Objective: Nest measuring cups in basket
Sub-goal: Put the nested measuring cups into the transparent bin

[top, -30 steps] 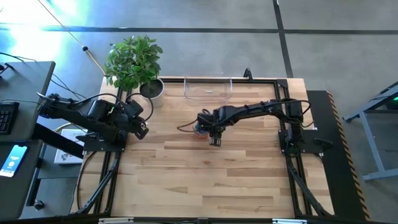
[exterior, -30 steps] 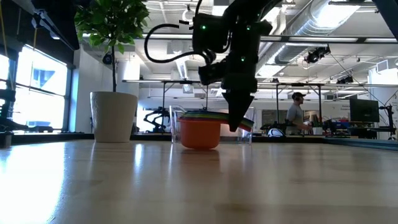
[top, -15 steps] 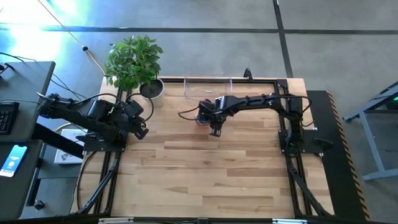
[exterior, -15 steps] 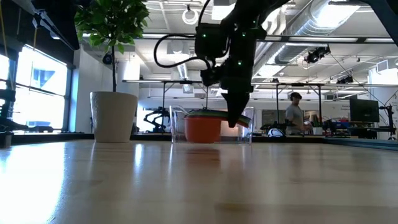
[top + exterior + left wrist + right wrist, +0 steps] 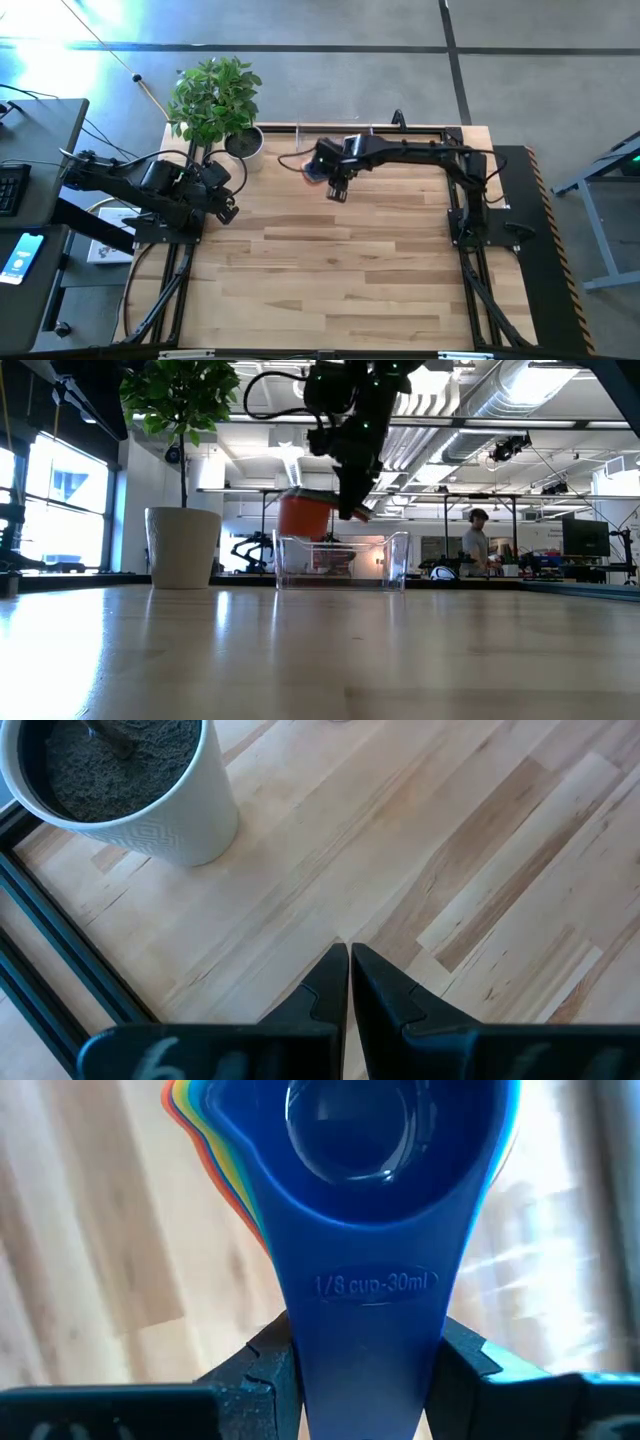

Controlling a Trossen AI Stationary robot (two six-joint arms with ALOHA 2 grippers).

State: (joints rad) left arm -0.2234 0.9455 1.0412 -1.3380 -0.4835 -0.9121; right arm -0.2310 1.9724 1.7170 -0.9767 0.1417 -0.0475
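Note:
The measuring cups [image 5: 305, 515] sit nested in one stack, orange outermost in the low view and blue on top [image 5: 385, 1150] in the right wrist view. My right gripper [image 5: 337, 186] is shut on their handles and holds the stack in the air just in front of the left part of the basket [image 5: 342, 560], a clear low-walled bin by the table's far edge. Its far wall [image 5: 345, 128] shows past my arm in the high view. My left gripper [image 5: 348, 970] is shut and idle near the table's left edge, beside the white plant pot [image 5: 120, 790]. My right gripper pinches the stacked flat handles [image 5: 368, 1342] between its two fingers [image 5: 262, 1362], one on each side edge, lying across them. It comes slanting down from above on the near side. The stack is lifted clear of table and basket, roughly level, bowls pointing away from the fingers.
A potted plant [image 5: 215, 100] stands at the far left corner, left of the basket. The black frame rail [image 5: 420, 127] runs along the far edge behind the basket. Bare wood [image 5: 330, 270] covers the middle and near part of the table. A person [image 5: 475, 545] stands far off in the room.
My right gripper has moved toward the far edge and slightly left while rising, staying shut. The cup stack, which sat low near the table in front of the basket, has been lifted clear and now hangs just in front of the basket's left part.

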